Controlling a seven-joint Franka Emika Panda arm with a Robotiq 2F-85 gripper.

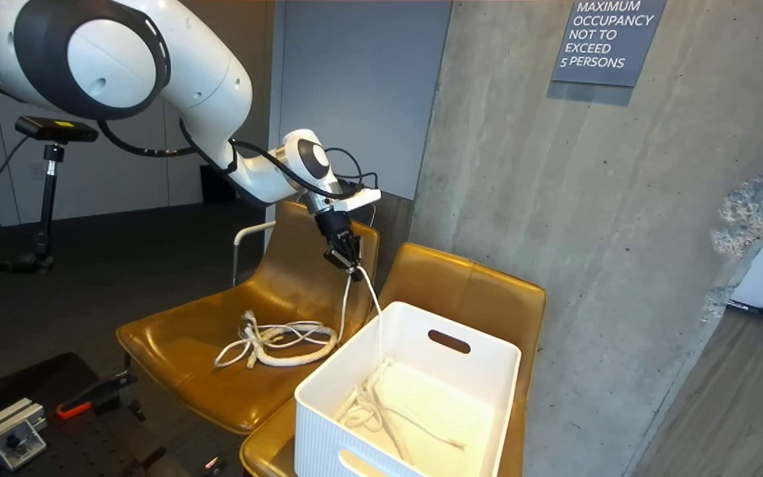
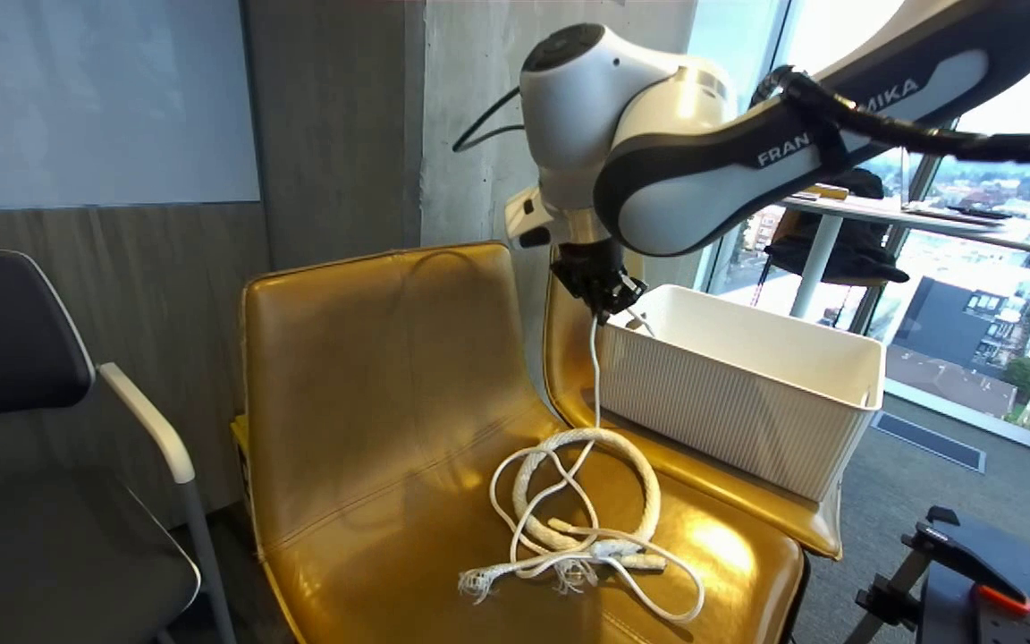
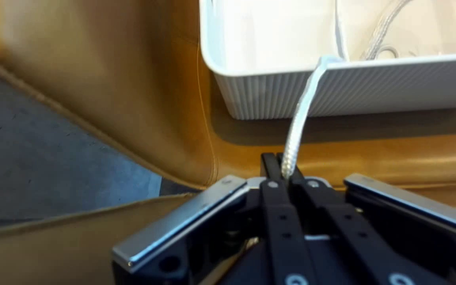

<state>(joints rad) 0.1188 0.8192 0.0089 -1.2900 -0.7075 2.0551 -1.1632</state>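
Concrete wall (image 1: 587,199) behind. Two brown chairs (image 2: 372,385) side by side, backs rising near my tool (image 3: 284,174); dark armchair (image 2: 14,340) near one in an exterior view. White box (image 2: 721,411) on one brown seat, ribbed side standing between my tool and loose cords (image 3: 380,35) inside. On other brown seat, thick rope ring (image 2: 649,487) tangled with thin cord (image 3: 301,114). My tool pinches that cord: one strand drops to ring, other crosses box rim.

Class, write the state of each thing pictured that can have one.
Pincer: shut on the thin rope
Thin rope: pinched, one strand into the box, one to the tan chair
Thick rope: loosely looped on the tan chair
Box: open-topped, holding rope, on neighbouring chair
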